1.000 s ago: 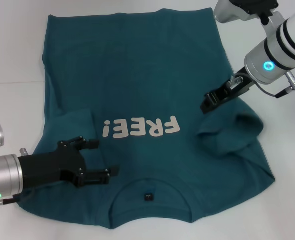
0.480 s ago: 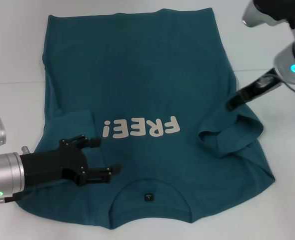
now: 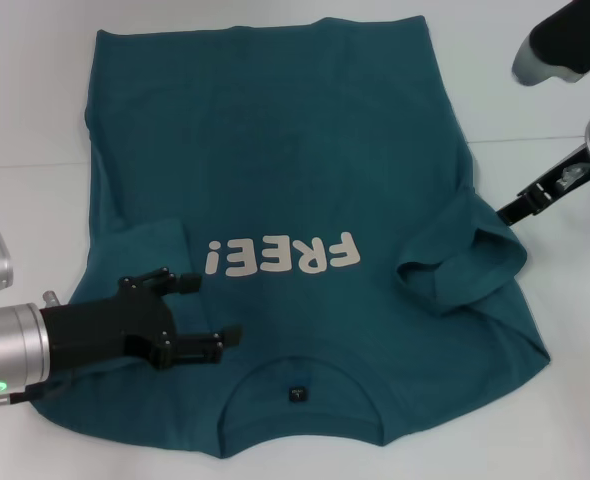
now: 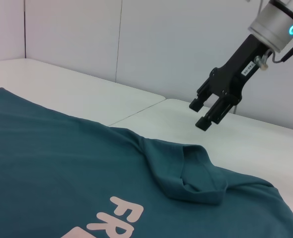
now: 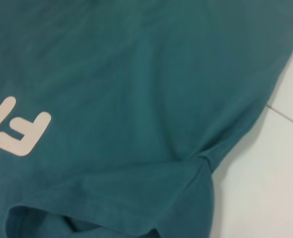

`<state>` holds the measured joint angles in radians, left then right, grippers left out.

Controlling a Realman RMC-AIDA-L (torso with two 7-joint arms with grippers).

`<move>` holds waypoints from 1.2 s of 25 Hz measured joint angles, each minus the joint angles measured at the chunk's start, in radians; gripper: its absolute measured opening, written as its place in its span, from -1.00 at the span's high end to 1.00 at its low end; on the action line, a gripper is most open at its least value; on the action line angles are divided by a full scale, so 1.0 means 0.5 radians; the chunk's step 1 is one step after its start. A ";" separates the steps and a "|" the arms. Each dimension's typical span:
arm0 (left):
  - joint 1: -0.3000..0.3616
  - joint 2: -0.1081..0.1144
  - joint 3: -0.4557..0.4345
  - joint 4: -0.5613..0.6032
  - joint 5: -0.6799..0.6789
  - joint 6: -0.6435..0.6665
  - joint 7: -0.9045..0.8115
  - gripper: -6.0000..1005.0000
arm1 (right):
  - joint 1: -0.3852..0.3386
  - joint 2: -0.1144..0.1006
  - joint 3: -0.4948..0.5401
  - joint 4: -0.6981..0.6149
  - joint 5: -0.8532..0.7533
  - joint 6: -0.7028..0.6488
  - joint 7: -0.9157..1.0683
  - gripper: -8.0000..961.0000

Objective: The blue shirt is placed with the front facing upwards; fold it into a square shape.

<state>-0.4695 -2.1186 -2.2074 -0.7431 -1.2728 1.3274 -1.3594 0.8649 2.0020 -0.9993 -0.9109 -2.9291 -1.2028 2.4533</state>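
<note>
Right gripper [image 4: 209, 111], fingers [image 4: 204, 122] parted, above white table [image 4: 265, 144] beside blue shirt's [image 4: 52, 163] folded sleeve [image 4: 193, 173].

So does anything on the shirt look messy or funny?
Yes. On the blue shirt, the right sleeve is folded in but bunched and rumpled, not flat. The left sleeve lies flatter. The "FREE!" print looks upside down from the robot's head.

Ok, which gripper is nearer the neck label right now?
Left. The left gripper sits over the blue shirt just beside the collar, a short way from the neck label. The right gripper is off the shirt's edge past the folded sleeve.
</note>
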 joint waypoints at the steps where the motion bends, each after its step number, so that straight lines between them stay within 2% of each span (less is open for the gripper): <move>1: 0.000 -0.001 0.000 0.001 0.000 -0.001 0.000 -0.89 | 0.000 0.003 -0.022 0.012 0.000 0.017 -0.002 -0.58; 13: -0.003 -0.006 0.000 -0.001 -0.001 0.010 -0.007 -0.89 | 0.009 0.012 -0.356 0.214 -0.004 0.231 0.030 -0.57; 22: 0.001 -0.009 0.000 -0.002 -0.001 0.015 -0.009 -0.89 | 0.018 0.014 -0.416 0.317 -0.005 0.375 0.099 -0.56; 30: -0.001 -0.009 0.000 -0.002 0.002 0.017 -0.010 -0.89 | 0.017 0.015 -0.600 0.369 -0.005 0.488 0.228 -0.27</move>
<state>-0.4700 -2.1230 -2.2074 -0.7440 -1.2721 1.3361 -1.3643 0.8734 2.0095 -1.2995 -0.7263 -2.9314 -0.9587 2.5672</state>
